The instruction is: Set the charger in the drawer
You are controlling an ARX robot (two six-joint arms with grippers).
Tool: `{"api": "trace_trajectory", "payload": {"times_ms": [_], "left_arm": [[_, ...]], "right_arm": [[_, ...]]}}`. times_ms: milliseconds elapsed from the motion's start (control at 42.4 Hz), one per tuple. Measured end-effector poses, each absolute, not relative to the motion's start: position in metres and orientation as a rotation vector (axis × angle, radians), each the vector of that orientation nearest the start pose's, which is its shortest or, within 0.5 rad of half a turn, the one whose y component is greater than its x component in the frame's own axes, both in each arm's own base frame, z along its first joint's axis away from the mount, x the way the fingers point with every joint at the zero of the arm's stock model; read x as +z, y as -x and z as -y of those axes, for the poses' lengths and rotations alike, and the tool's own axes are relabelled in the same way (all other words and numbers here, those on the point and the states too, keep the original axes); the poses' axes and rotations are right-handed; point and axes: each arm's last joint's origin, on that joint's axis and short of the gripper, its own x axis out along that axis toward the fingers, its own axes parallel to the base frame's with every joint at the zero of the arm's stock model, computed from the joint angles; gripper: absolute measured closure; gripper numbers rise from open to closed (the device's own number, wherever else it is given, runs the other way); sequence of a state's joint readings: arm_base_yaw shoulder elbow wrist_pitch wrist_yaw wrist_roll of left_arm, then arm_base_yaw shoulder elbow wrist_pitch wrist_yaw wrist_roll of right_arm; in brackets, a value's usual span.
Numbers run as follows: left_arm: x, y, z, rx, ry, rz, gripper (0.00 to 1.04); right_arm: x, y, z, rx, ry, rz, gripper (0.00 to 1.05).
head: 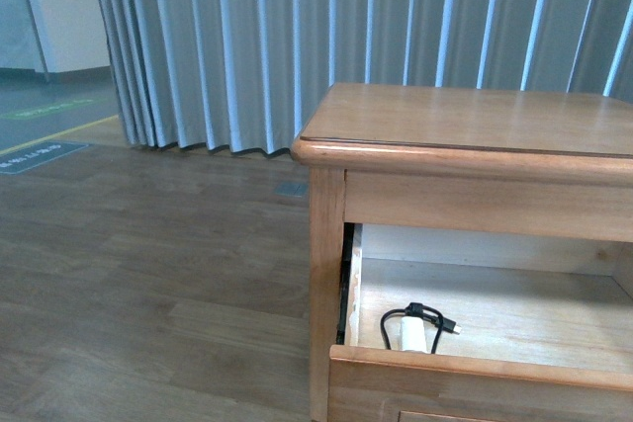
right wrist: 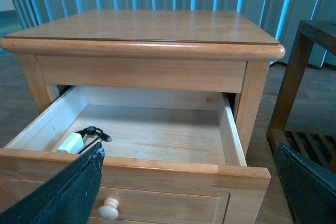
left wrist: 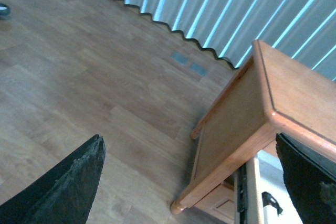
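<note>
The charger (head: 414,335) is a small white block with a black cable looped by it. It lies inside the open top drawer (head: 475,368) of the honey-coloured cabinet, near the drawer's front left corner. It also shows in the right wrist view (right wrist: 71,143), and part of it shows in the left wrist view (left wrist: 272,209). The drawer (right wrist: 168,169) is pulled out, and its pale round knob (right wrist: 109,210) shows on the front panel. My right gripper (right wrist: 189,192) is open and empty, just in front of the drawer front. My left gripper (left wrist: 194,182) is open and empty, above the cabinet's left side.
The cabinet top (head: 465,121) is bare wood. A dark wooden side table (right wrist: 310,72) with a slatted lower shelf stands to the cabinet's right. Grey curtains (head: 297,37) hang behind. Wood floor (head: 148,274) stretches to the left.
</note>
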State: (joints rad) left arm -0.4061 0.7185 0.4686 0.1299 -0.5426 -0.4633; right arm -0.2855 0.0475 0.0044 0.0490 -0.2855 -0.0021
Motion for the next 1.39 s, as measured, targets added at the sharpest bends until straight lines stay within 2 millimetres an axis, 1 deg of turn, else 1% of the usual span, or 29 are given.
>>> {"api": "trace_trajectory", "payload": {"times_ms": [141,236,448,471,495,542,589,636,660,754,943,967,990,1061,1179,1249,1391], "left_arm": [[0.251,-0.137,0.039,0.201,0.428,-0.086,0.06],[0.247,-0.125,0.032,0.256,0.432,-0.055,0.06],[0.249,-0.123,0.031,0.256,0.436,-0.039,0.06],[0.249,-0.122,0.031,0.213,0.409,-0.034,0.09],[0.247,-0.122,0.03,0.137,0.374,-0.02,0.15],[0.239,-0.121,0.027,0.038,0.253,-0.006,0.25],[0.233,-0.118,0.024,-0.002,0.156,0.001,0.36],[0.227,-0.118,0.021,-0.009,0.097,0.0,0.45],[0.225,-0.117,0.021,-0.01,0.089,-0.003,0.48],[0.213,-0.115,0.016,-0.006,0.04,-0.012,0.66],[0.201,-0.112,0.01,-0.009,0.02,-0.007,0.95],[0.2,-0.112,0.008,-0.035,0.018,-0.006,0.99],[0.199,-0.112,0.006,-0.034,0.019,-0.004,1.01],[0.195,-0.11,0.001,0.005,0.015,-0.001,1.01],[0.188,-0.108,0.0,-0.002,0.01,0.001,1.01],[0.181,-0.101,0.0,-0.001,0.008,-0.023,1.01],[0.181,-0.098,0.0,0.0,0.008,0.002,1.01]], "right_arm": [[0.166,-0.097,0.02,0.0,0.004,0.006,0.08],[0.166,-0.097,0.02,0.0,0.004,0.006,0.08],[0.166,-0.097,0.02,0.0,0.004,0.006,0.08],[0.166,-0.097,0.02,0.0,0.004,0.006,0.08],[0.166,-0.097,0.02,0.0,0.004,0.006,0.08],[0.166,-0.097,0.02,0.0,0.004,0.006,0.08],[0.166,-0.097,0.02,0.0,0.004,0.006,0.08],[0.166,-0.097,0.02,0.0,0.004,0.006,0.08],[0.166,-0.097,0.02,0.0,0.004,0.006,0.08],[0.166,-0.097,0.02,0.0,0.004,0.006,0.08],[0.166,-0.097,0.02,0.0,0.004,0.006,0.08],[0.166,-0.097,0.02,0.0,0.004,0.006,0.08],[0.166,-0.097,0.02,0.0,0.004,0.006,0.08],[0.166,-0.097,0.02,0.0,0.004,0.006,0.08],[0.166,-0.097,0.02,0.0,0.004,0.006,0.08],[0.166,-0.097,0.02,0.0,0.004,0.006,0.08],[0.166,-0.097,0.02,0.0,0.004,0.006,0.08]]}}
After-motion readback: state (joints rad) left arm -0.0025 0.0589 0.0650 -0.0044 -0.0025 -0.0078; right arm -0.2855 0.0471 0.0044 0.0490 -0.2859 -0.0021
